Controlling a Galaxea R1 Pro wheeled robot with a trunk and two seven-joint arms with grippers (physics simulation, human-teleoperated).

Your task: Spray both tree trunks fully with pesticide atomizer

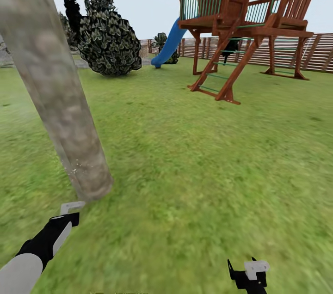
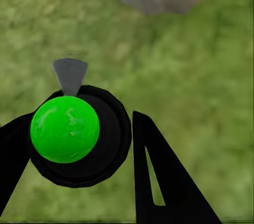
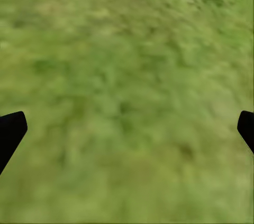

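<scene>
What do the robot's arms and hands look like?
The left arm is pale grey, then black, ending in a light grey tip. The right end effector is black with a white piece. Up close, its fingers are black and pointed.

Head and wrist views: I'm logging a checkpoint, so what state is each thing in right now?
Left gripper: shut on the atomizer.
Atomizer: held, grey nozzle toward the trunk.
Right gripper: open, empty, over the grass.
Tree trunk: standing close by, pale specks near its base.
</scene>
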